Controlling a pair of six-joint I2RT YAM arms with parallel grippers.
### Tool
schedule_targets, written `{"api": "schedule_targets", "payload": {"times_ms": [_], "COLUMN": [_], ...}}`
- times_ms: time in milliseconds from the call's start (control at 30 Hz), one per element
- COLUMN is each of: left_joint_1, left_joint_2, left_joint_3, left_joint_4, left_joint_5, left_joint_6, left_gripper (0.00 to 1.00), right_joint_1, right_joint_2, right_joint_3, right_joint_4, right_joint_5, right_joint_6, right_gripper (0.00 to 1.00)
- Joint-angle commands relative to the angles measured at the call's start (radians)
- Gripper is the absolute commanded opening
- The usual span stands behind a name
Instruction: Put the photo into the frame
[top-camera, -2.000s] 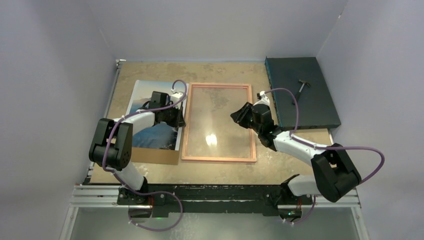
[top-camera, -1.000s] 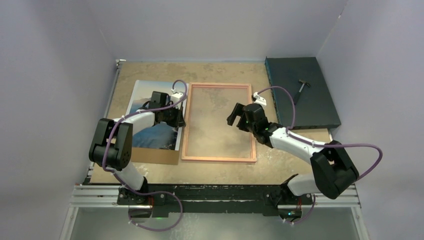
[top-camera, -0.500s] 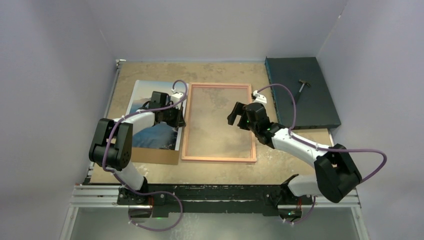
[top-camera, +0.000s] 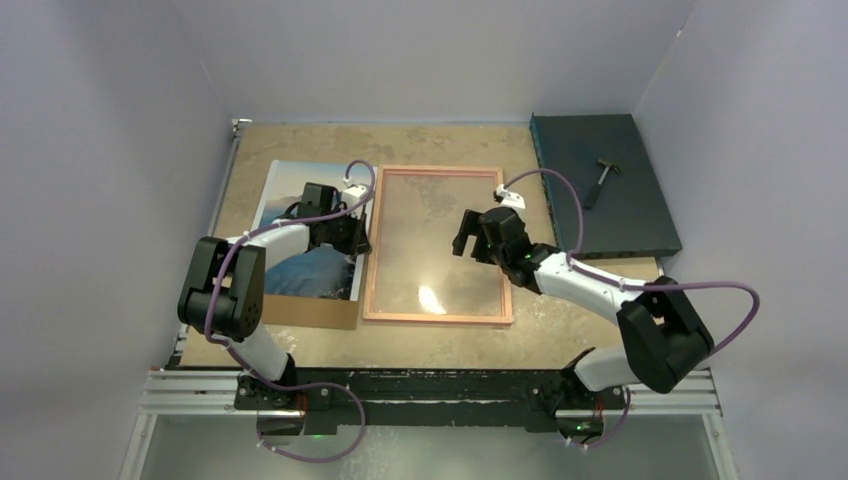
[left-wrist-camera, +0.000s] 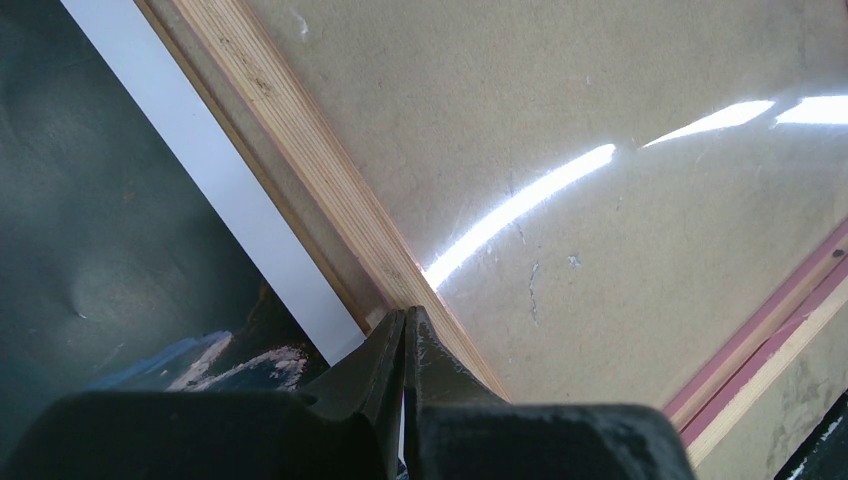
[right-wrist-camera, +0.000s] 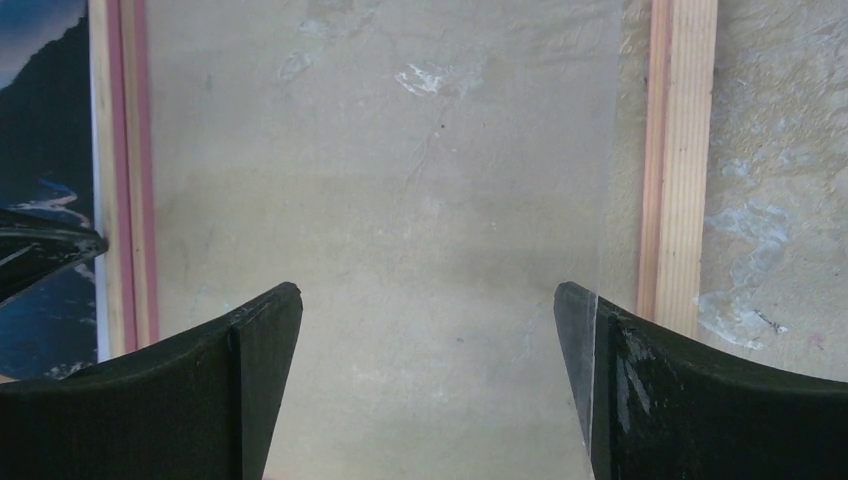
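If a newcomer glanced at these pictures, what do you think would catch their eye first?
The large frame lies flat mid-table, its clear pane glinting, with the right arm holding its jaws wide open over it. Left of it lies the mountain photo on a brown board, where the left arm has its jaws shut at the photo's edge beside the frame. At far right, a small hammer rests on a dark pad.

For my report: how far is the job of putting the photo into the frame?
Done: the frame lies flat, wood side up, its pane bare. In hand: the left gripper is shut at the photo's right edge, beside the frame's rail; a grip on the paper is unclear. The right gripper hangs open over the pane. Left: the photo, face up on the brown board, must go into the frame.
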Motion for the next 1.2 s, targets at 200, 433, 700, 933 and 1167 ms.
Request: {"api": "schedule_targets", "payload": {"times_ms": [200, 433, 700, 933, 1167], "left_joint_1": [-0.016, -0.016, -0.016, -0.016, -0.017], "left_joint_2": [-0.009, -0.013, -0.009, -0.007, -0.006], "left_joint_3": [-0.02, -0.018, -0.017, -0.011, -0.012], "left_joint_4": [-0.025, -0.03, -0.027, -0.034, -0.032], "left_joint_5": [0.026, 0.024, 0.024, 0.024, 0.028], "left_joint_6": [0.01, 0.014, 0.011, 0.015, 0.013], "left_gripper": [0.0, 0.0, 0.0, 0.0, 0.0], "right_joint_1": [0.057, 0.077, 0.092, 0.109, 0.141], "right_joint_2": [0.064, 0.003, -0.1, -0.073, -0.048], "right_joint_3": [0.128, 0.1, 0.014, -0.005, 0.005], "right_joint_4": [-0.107, -0.056, 0.085, 0.128, 0.107], "right_joint_5": [0.093, 0.119, 0.123, 0.114, 0.167], "right_joint_6": [-0.038, -0.044, -0.022, 0.039, 0.076], "right_gripper": [0.99, 0.99, 0.91, 0.85, 0.9]}}
